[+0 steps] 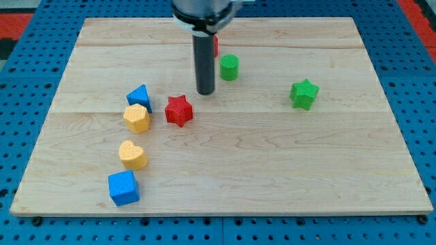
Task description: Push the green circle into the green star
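Note:
The green circle (229,67) stands on the wooden board (272,156) a little above the middle. The green star (304,94) lies to its right and slightly lower, well apart from it. My tip (206,92) rests on the board just left of and below the green circle, with a small gap between them. The rod rises straight up to the arm at the view's top.
A red star (179,110) lies just left of and below my tip. A blue triangle (139,95), a yellow hexagon (137,118), a yellow heart (133,154) and a blue cube (123,188) run down the left side. A red block (215,45) shows partly behind the rod.

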